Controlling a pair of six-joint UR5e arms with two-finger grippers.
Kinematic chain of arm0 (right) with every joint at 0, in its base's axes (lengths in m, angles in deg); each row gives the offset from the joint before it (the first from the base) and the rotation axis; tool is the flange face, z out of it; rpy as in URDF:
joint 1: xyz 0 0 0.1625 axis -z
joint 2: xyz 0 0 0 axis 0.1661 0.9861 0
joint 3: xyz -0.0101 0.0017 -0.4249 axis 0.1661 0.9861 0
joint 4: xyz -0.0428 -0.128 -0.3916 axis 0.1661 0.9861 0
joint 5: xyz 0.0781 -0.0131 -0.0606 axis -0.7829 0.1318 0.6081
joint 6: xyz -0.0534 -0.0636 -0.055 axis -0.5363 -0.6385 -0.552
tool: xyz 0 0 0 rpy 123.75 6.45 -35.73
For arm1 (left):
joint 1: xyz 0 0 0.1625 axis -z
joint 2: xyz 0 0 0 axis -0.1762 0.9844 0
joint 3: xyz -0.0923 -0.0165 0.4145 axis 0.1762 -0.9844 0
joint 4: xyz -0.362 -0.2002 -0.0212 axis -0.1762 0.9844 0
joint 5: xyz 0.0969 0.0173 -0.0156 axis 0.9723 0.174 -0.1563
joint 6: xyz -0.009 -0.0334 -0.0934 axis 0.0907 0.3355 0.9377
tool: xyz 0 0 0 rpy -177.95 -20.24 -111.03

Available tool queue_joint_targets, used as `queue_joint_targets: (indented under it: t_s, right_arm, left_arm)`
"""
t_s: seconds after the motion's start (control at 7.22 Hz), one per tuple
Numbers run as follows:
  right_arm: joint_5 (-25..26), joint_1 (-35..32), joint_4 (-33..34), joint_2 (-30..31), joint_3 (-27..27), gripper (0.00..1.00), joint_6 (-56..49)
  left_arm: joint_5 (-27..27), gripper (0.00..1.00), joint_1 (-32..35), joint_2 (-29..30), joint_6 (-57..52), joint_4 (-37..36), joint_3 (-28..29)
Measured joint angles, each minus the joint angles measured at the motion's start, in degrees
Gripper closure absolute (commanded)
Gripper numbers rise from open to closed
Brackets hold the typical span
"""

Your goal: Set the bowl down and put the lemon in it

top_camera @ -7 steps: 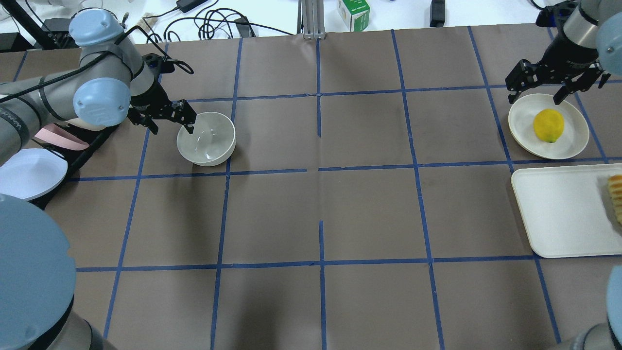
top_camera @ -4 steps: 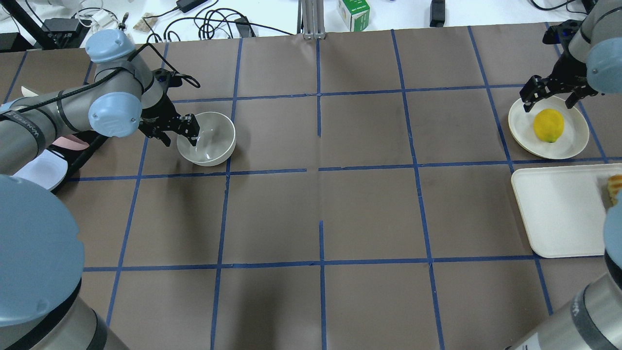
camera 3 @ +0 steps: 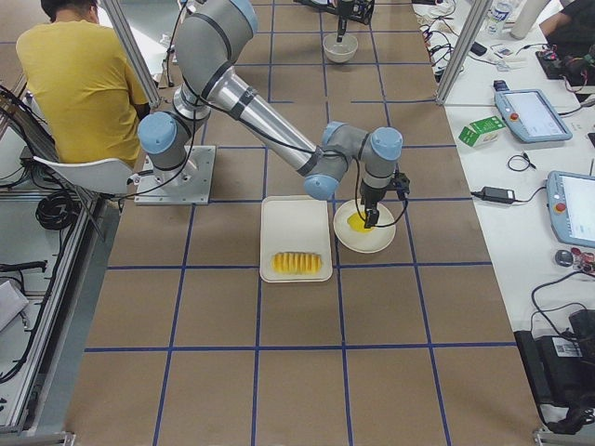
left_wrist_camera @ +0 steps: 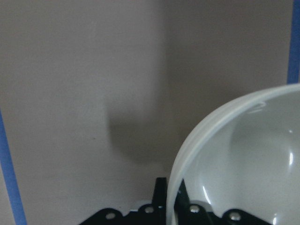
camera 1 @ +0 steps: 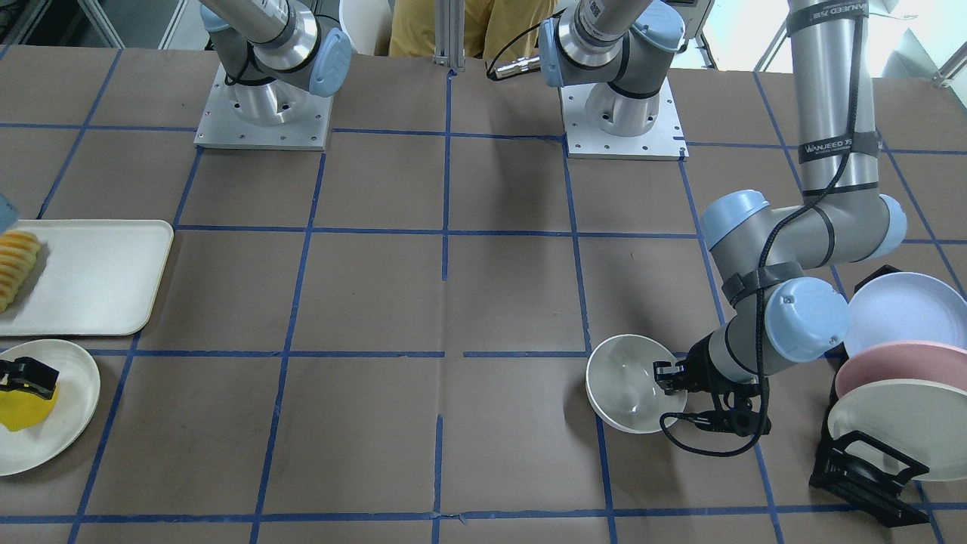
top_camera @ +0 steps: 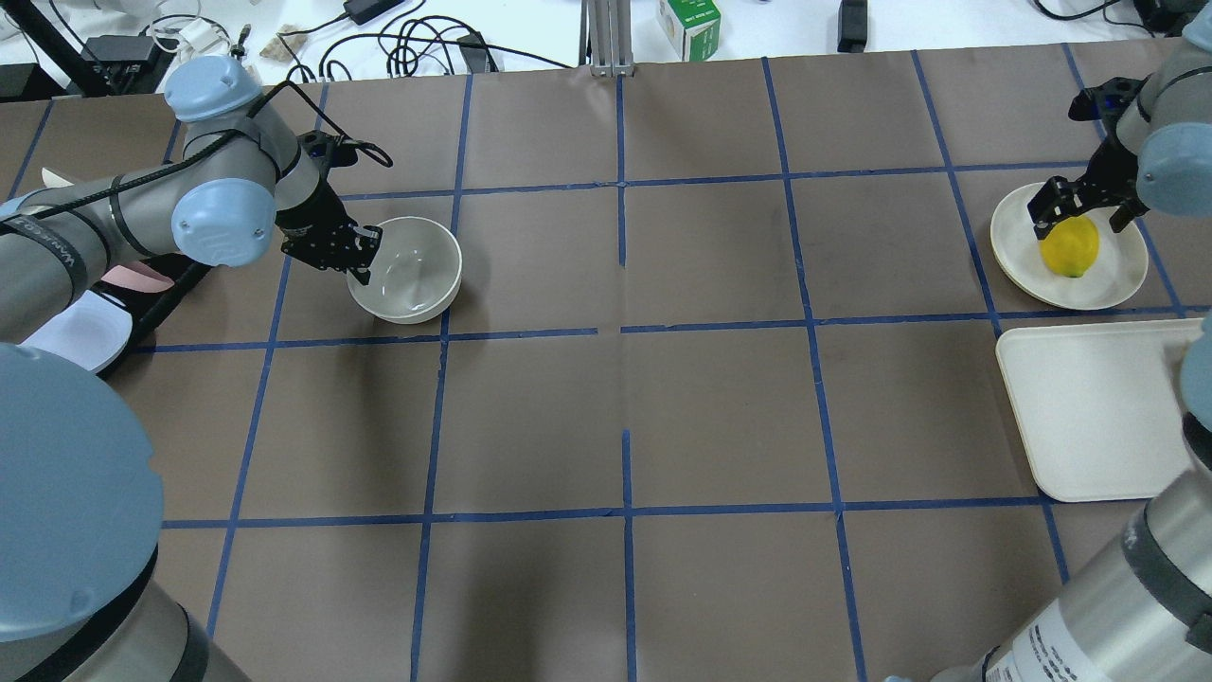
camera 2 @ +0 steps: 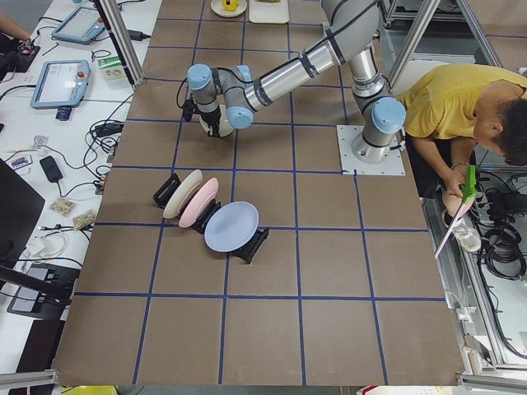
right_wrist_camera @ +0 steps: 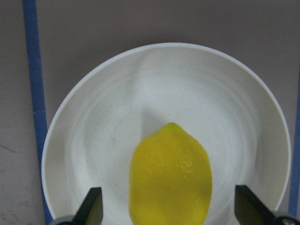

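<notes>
The bowl (top_camera: 417, 279) stands upright on the table (top_camera: 625, 407), at about 10 o'clock from the table's centre in the overhead view. I judge it rigid, glossy, slippery and prone to chipping. A rim pinch is the only practical hold, and the bowl will tend to swing under it, so I would lift slowly. The left gripper (top_camera: 364, 252) has that hold: its jaws are closed on the bowl's wall at the rim's 9 o'clock, one finger inside and one outside. The lemon (top_camera: 1070, 248) lies at about 2 o'clock from centre, on the cream plate (top_camera: 1013, 254), pointed tip toward 6 o'clock. I judge it light, firm and liable to roll; take it across its short waist. The right gripper (right_wrist_camera: 171, 213) straddles it there, jaws wide open, fingers (right_wrist_camera: 93, 206) clear of the skin, holding nothing. A tray (top_camera: 1089, 417) lies just beside the plate at 6 o'clock.
</notes>
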Motion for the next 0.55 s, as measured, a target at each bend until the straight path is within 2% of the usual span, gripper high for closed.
queue_joint_targets:
  t_s: [0.14,0.28,0.42,0.55]
  right_arm:
    - [-0.1,0.2,0.0,-0.8,0.0,0.13,0.1]
    - [-0.1,0.3,0.0,-1.2,0.0,0.64,0.0]
    - [-0.1,0.3,0.0,-1.5,0.0,1.0,-0.1]
    - [-0.1,0.3,-0.1,-1.4,0.0,1.0,-0.2]
  left_arm:
    - [-1.0,1.0,0.3,-0.7,0.6,0.6,0.0]
    - [-3.8,1.0,1.2,-1.9,4.1,1.9,-0.1]
    - [-7.8,1.0,3.5,-3.3,10.6,3.1,-0.3]
    - [-10.1,1.0,7.8,-4.3,17.1,3.3,-0.8]
